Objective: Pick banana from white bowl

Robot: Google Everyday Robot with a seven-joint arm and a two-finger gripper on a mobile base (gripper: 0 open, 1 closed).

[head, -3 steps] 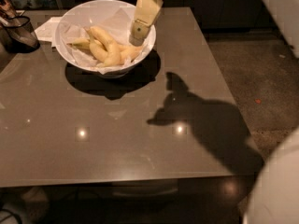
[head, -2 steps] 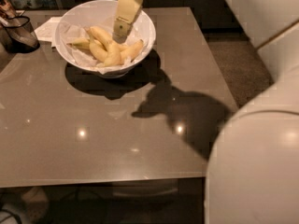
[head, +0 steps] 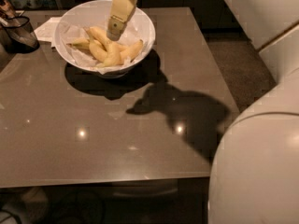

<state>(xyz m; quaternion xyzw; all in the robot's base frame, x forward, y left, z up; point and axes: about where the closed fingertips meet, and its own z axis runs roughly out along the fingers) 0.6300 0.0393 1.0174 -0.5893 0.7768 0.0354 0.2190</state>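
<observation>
You have not picked anything yet. The bananas (head: 110, 50) all lie in a pile on the paper lining of the bowl (head: 145, 27), which sits toward 11 o'clock on the tabletop (head: 93, 139).

As I judge it, the approach is not done yet. What is left is the way down to the bananas, the grasp on one banana and the lift clear of the rim.

The claw (head: 113, 33) reaches in over the bowl from 12 o'clock, slanted tip-down toward 7 o'clock. Its tip is well above the pile, not touching it. The claw is set wide. The basket (head: 18, 31), at the bowl's 9 o'clock, is well apart from the claw.
</observation>
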